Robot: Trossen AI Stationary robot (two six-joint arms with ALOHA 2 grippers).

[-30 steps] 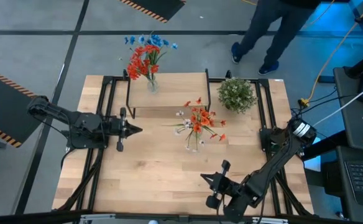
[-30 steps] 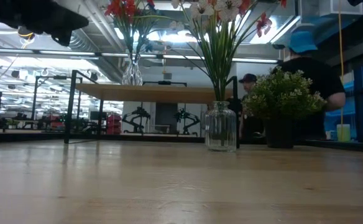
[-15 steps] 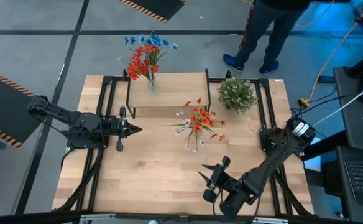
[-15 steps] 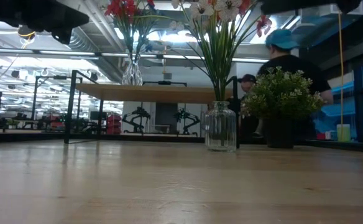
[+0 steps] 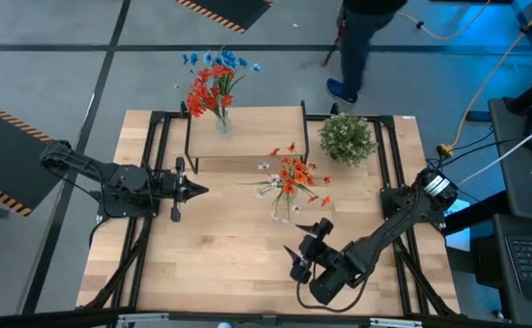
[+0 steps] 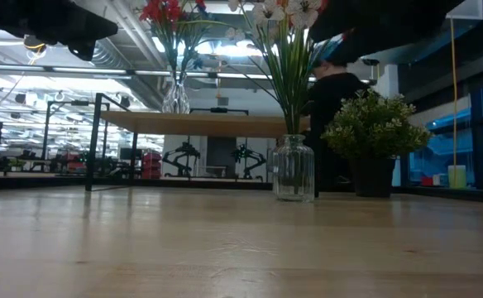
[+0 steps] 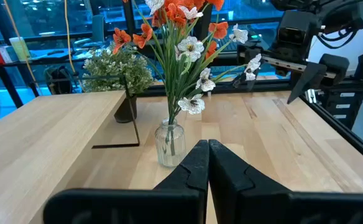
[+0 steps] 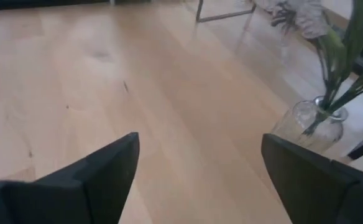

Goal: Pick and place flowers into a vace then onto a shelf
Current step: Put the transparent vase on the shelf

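A clear glass vase (image 5: 284,208) with orange-red and white flowers (image 5: 291,175) stands on the table, mid right. It also shows in the low view (image 6: 294,169) and both wrist views (image 7: 170,144) (image 8: 309,128). A second vase (image 5: 221,124) with red and blue flowers (image 5: 213,80) stands on the light-wood shelf (image 5: 257,137) at the far edge. My left gripper (image 5: 199,189) is shut and empty, left of the table vase (image 7: 207,150). My right gripper (image 5: 306,248) is open and empty, near and right of that vase (image 8: 200,163).
A round bushy green plant (image 5: 346,138) in a dark pot stands at the far right, beside the shelf (image 6: 200,124). A person (image 5: 362,41) walks on the floor beyond the table's far edge. Bare wood lies along the near edge (image 5: 211,264).
My right gripper has moved toward the table's left and far edges, closer to the vase on the table, and has opened. The person beyond the far edge has walked to the left. My left arm has kept still.
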